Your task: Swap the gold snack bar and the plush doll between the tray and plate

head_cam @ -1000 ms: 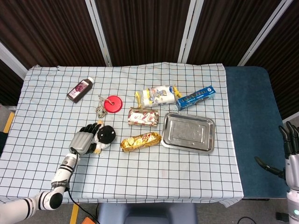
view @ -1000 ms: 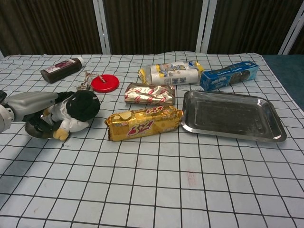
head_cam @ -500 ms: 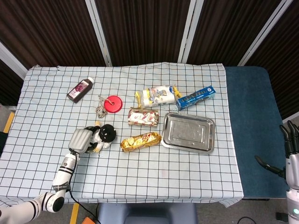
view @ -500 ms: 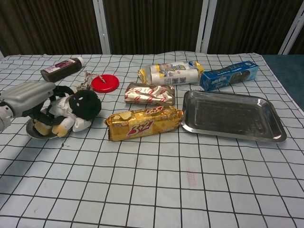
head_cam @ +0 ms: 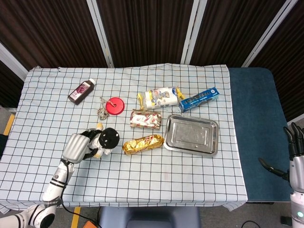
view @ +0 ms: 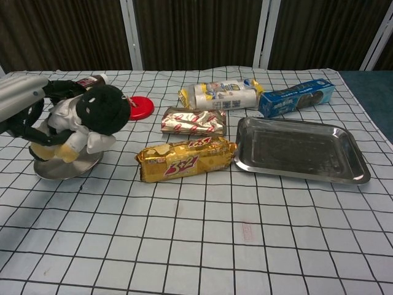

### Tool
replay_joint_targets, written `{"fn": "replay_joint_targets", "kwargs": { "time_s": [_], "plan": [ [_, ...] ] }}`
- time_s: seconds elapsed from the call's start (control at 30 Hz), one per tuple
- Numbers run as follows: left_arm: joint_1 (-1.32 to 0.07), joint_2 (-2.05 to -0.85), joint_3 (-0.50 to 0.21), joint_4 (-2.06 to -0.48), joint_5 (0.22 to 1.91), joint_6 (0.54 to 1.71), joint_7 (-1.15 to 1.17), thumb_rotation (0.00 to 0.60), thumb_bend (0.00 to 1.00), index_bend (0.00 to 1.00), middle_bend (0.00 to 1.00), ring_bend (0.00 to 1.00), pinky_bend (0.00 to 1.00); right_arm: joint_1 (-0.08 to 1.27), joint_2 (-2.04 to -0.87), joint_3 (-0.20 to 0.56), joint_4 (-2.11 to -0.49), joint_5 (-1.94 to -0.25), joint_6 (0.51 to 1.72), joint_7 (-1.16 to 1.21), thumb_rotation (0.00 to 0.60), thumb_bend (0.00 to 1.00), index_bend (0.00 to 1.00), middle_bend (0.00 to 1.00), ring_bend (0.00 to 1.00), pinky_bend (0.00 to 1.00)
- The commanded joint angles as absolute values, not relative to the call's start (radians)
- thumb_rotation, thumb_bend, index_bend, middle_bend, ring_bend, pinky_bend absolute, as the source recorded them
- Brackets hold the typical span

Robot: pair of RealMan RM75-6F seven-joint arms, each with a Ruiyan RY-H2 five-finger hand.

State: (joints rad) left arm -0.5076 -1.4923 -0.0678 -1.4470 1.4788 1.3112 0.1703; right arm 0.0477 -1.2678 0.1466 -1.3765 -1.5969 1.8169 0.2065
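Observation:
My left hand (head_cam: 76,147) (view: 21,104) holds the black-and-white plush doll (head_cam: 105,141) (view: 86,120) in the air, just above a small metal plate (view: 64,166) at the left of the table. The gold snack bar (head_cam: 143,143) (view: 186,159) lies on the checked cloth between the plate and the steel tray (head_cam: 191,134) (view: 301,149), which has nothing in it. My right hand (head_cam: 295,142) hangs off the table at the far right edge of the head view, fingers spread and holding nothing.
Behind the gold bar lie a red-and-silver snack pack (view: 193,120), a white packet (view: 222,94), a blue biscuit box (view: 296,96), a red disc (view: 140,106) with a keyring, and a dark bottle (head_cam: 81,90). A blue mat (head_cam: 259,133) covers the right side.
My left hand has closed around the plush doll and lifted it up off the small plate, which now shows bare underneath. The right hand has not moved.

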Motion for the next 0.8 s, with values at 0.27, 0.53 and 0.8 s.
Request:
{"fn": "replay_joint_targets", "kwargs": {
  "time_s": [0.27,0.53,0.8],
  "plan": [
    [-0.452,-1.501,0.039,-1.65,1.613,1.342,0.219,0.6,0.54,0.58,0.73,0.7,0.75,0.04,-1.261,0.162,-1.385,-1.59,1.83,0.241,0.6,0.06,0.02,0.0,0.0,0.13],
    [-0.456,-1.641,0.013,-1.621,1.545,1.276,0.292,0.6,0.54,0.58,0.73,0.7,0.75,0.03,-1.249,0.168,-1.391,-1.595,1.85,0.287,0.6,0.06,0.02,0.0,0.0,0.13],
    [-0.453,-1.79,-0.03,-1.538,1.461,1.249,0.42,0.6,0.54,0.57,0.73,0.7,0.76,0.022,-1.243,0.175,-1.39,-1.606,1.876,0.336,0.6,0.06,0.02,0.0,0.0,0.13]
  ]
}}
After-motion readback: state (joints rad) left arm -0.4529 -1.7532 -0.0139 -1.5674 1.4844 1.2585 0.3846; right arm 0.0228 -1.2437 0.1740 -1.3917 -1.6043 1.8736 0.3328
